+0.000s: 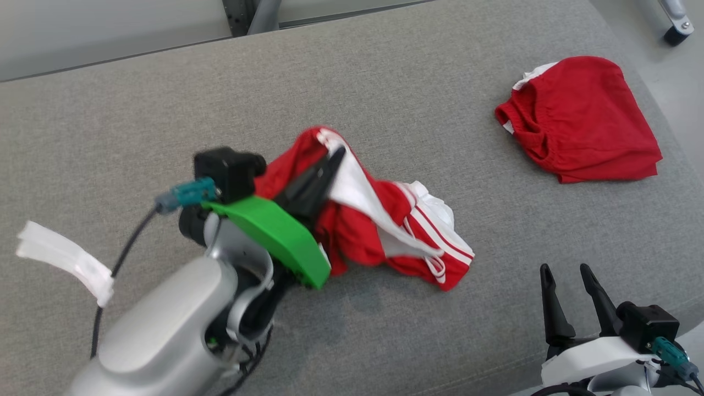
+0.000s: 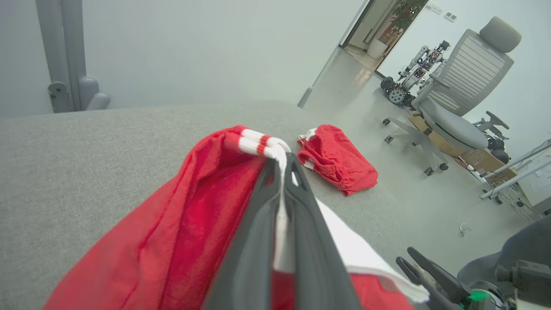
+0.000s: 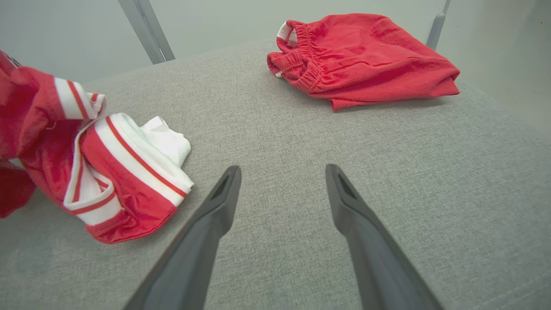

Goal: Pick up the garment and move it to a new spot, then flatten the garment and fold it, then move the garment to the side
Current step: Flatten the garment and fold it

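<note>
**Garment** (image 1: 379, 220) at the left claw (image 1: 334, 157): red, white panel, red-and-white striped trim. **Second garment** (image 1: 583, 121), well right of the claw: plain red, white edging. Claw dark grey; its wrist bracket (image 1: 275, 236) green; cushion (image 1: 165, 99) heathered grey.

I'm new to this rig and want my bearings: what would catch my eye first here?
The crumpled red garment with white stripes in the middle of the grey fabric surface stands out first, its edge pinched in the shut left gripper. A second, plain red garment lies folded at the far right of the surface. The right gripper hovers open at the near right, holding nothing.
</note>
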Controlling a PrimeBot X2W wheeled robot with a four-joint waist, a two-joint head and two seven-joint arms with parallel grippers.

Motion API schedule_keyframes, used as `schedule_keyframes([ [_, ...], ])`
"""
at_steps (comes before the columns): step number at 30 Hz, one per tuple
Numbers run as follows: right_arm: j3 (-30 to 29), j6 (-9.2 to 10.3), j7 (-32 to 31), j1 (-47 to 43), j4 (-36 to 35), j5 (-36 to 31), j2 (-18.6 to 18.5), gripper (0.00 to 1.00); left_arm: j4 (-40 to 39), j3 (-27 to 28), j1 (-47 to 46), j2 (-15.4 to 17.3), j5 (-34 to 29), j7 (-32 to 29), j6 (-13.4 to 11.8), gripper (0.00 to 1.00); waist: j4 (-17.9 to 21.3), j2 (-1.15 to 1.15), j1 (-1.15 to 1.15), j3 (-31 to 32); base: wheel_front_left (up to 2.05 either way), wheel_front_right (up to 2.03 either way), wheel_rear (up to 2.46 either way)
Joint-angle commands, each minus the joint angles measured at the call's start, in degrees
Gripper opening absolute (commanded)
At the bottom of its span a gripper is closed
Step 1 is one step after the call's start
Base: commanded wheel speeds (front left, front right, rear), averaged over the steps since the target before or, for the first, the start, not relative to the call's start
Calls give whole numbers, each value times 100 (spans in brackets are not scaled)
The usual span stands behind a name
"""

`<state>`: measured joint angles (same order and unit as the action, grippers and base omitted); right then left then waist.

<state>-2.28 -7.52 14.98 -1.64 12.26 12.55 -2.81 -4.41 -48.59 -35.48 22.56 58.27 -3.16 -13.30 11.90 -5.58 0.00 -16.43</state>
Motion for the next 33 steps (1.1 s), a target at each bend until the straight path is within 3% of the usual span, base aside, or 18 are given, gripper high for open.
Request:
schedule_keyframes([
  [1, 12, 7, 8, 65, 9, 23, -14, 100, 82, 90, -124, 3, 8, 80, -1, 0, 53, 0, 0, 1, 0, 0, 0],
  [6, 1, 7, 8, 26, 25, 50, -14, 100, 851, 471, -833, -96, -46, 181, 20, 0, 271, 0, 0, 41, 0, 0, 0],
  [15, -106, 7, 8, -130, 44, 15, -9, 100, 1367, 570, -1752, 243, -449, -80, -98, 0, 368, 0, 0, 153, 0, 0, 0],
  [20, -43, 7, 8, -54, 46, -18, -9, 100, 1440, -12, -1682, -186, -471, -518, 106, 0, 307, 0, 0, 159, 0, 0, 0],
  [25, 71, 7, 8, 80, 63, -1, -7, 100, 1909, -924, -1295, -917, -326, -932, 664, 0, 309, 0, 0, 64, 0, 0, 0],
  [29, 149, 7, 8, 160, 81, 39, -9, 100, 2544, -1387, -1047, -1511, -280, -909, 1039, 0, 404, 0, 0, -66, 0, 0, 0],
  [33, 169, 7, 8, 211, 117, 74, -7, 100, 3253, -1588, -966, -1797, -350, -613, 1286, 0, 515, 0, 0, -182, 0, 0, 0],
])
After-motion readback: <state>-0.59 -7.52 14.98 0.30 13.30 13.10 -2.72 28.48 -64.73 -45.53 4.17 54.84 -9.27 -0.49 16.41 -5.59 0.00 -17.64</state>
